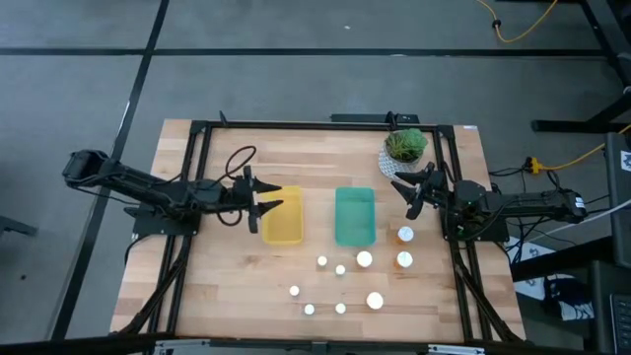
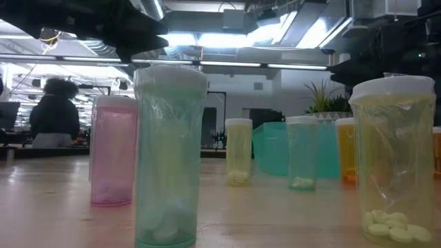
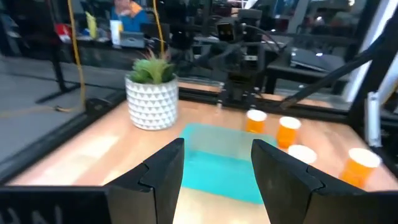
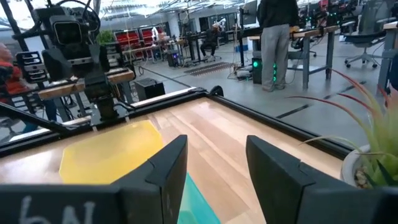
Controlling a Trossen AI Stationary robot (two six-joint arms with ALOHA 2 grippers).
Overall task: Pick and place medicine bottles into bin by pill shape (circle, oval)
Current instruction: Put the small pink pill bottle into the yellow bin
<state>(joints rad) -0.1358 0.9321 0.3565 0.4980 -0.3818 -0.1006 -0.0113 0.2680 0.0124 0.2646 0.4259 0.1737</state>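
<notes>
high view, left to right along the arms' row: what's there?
left gripper → yellow bin → green bin → right gripper

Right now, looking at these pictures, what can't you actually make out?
High view: pill shapes; the medicine bottles show only their white caps and are too small.
Low view: the nearest bottle is blurred, so its pills' shape is unclear.
Left wrist view: what the orange bottles hold; they are too far off.
Right wrist view: the plant pot is cut off by the picture's edge.
</notes>
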